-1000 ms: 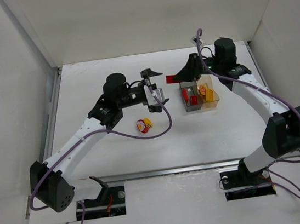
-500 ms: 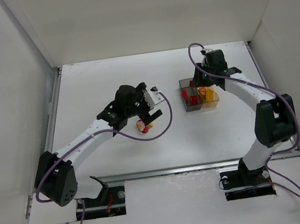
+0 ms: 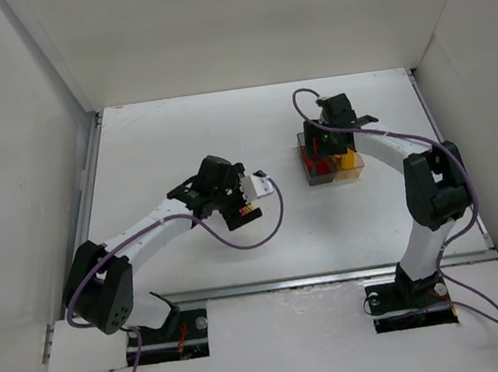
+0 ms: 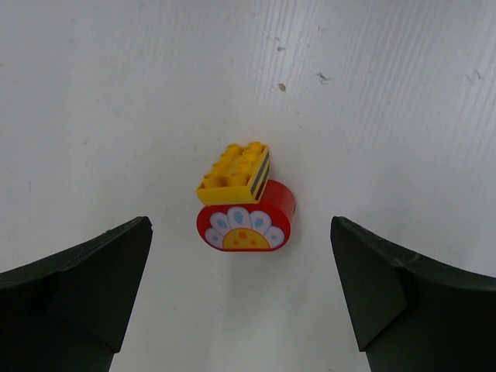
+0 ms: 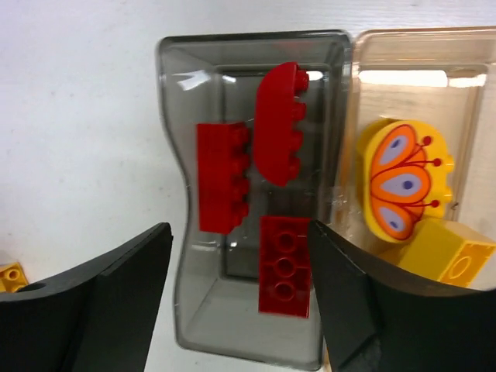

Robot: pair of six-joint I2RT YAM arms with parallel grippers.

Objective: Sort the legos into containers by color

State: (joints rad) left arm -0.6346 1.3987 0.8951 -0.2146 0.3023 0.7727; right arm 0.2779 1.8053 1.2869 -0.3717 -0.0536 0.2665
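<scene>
The left fingers (image 4: 85,287) are hanging wide open over a yellow brick (image 4: 235,174) touching a red flower-faced round brick (image 4: 244,229) on the surface (image 4: 116,93). Farther back, the right fingers (image 5: 101,302) are standing apart, apparently gripping nothing, above the smoky grey box (image 5: 232,43), which is holding three red bricks (image 5: 221,178) and adjoining the amber box (image 5: 403,46) containing two yellow pieces (image 5: 403,186).

Left gripper (image 3: 237,209) hangs pointing down around the middle, jaws spread wide. Right gripper (image 3: 324,146) sits just right of the middle, jaws parted, holding nothing.

A robotics lab is showing here: plain white panels (image 3: 237,22) are walling in a white table (image 3: 179,140), while the left arm (image 3: 135,230) and right arm (image 3: 435,189), trailing purple cables (image 3: 255,244), are sitting bolted along the frame's bottom edge.
</scene>
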